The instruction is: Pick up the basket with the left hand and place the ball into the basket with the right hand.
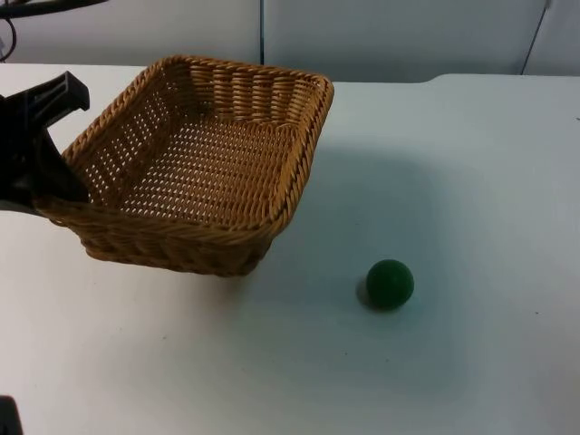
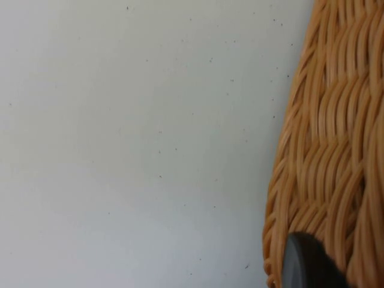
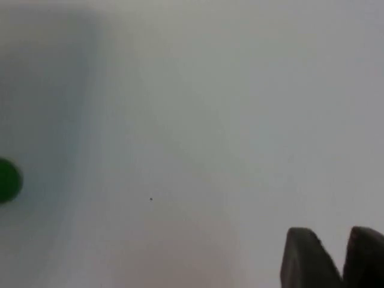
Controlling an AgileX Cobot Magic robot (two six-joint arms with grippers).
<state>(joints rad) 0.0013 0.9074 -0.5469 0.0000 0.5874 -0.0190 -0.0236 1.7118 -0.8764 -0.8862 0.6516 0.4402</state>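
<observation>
While gripped, basket (image 1: 195, 163); ball (image 3: 8, 180) aside.

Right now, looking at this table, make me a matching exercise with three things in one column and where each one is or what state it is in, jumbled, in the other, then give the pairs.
Column one:
1. basket
2. ball
3. left gripper

Column two:
A. lying loose on the white table
B. clamped on a wicker rim
C. tilted, held at one side

Pairs: 1-C, 2-A, 3-B
</observation>
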